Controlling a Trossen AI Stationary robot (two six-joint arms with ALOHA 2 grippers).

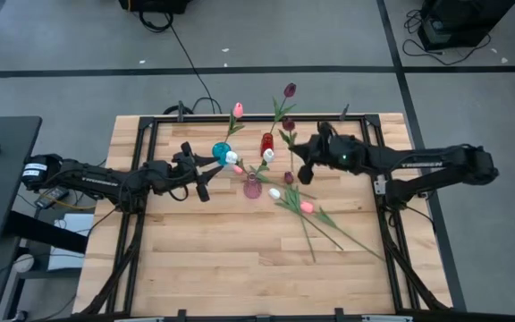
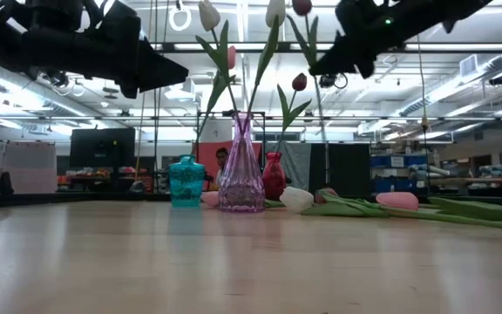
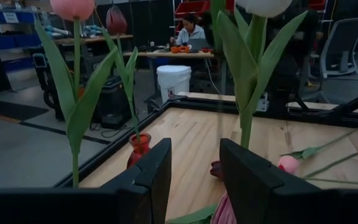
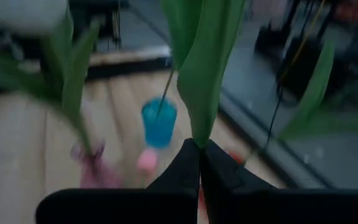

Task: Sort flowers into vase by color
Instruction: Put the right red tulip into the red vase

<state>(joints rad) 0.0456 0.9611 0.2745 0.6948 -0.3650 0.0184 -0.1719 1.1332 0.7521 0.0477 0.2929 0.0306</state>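
- Overhead, we see three vases clustered near the far middle of the table [image 1: 195, 268]: a blue vase [image 1: 221, 150], a pink vase [image 1: 252, 187] and a red vase [image 1: 266, 143].
- We place the right gripper [image 1: 304, 173] just right of the red vase, raised above the table; its jaws are pressed together on the stem of a maroon tulip [image 1: 287, 125], as the right wrist view shows, with a green leaf [image 4: 201, 68] rising straight out of the pinch.
- We read the held stem as running roughly upright, head up, so its lower end points down toward the vase mouths.
- We judge that the red vase lies just to the left of the pinched jaws, making the right arm the nearer one for a drop there.
- We find the left gripper [image 1: 202, 179] waiting left of the blue vase, jaws parted and empty; its fingers [image 3: 148, 180] frame standing tulips.
- We note loose tulips [image 1: 302, 207], pink and white, lying flat near the table's middle, stems running toward the near right corner, closer to the right arm.
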